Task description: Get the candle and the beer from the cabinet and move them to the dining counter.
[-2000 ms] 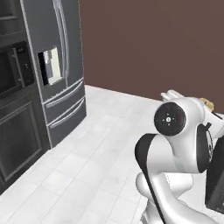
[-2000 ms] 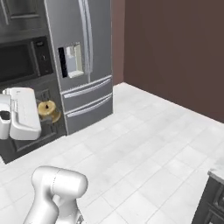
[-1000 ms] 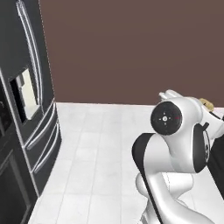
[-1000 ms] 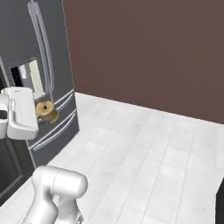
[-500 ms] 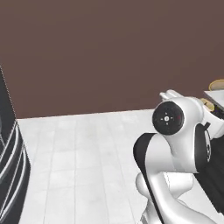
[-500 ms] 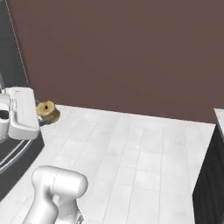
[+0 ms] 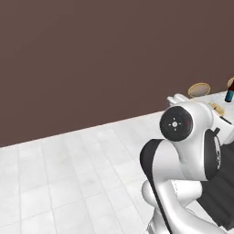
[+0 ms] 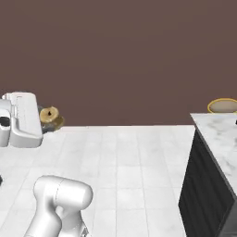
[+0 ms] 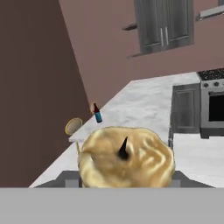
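Between tool (image 9: 127,177) fingers, candle (image 9: 127,159).

A: Where is the candle (image 9: 126,157)?
B: Low at six o'clock in the hand view, a stubby pale-yellow lump with a short dark wick standing upright. From the right base view it sits at nine o'clock, just beside the white hand.
A: And the beer (image 9: 97,113)?
B: Upright on the dining bench (image 9: 144,105), near its end at about ten o'clock from the candle, well apart from it. Dark bottle, red cap. In the left base view it shows at three o'clock.
A: The cabinet (image 9: 164,24)?
B: At one o'clock on the far wall, dark doors shut, slim silver handles.
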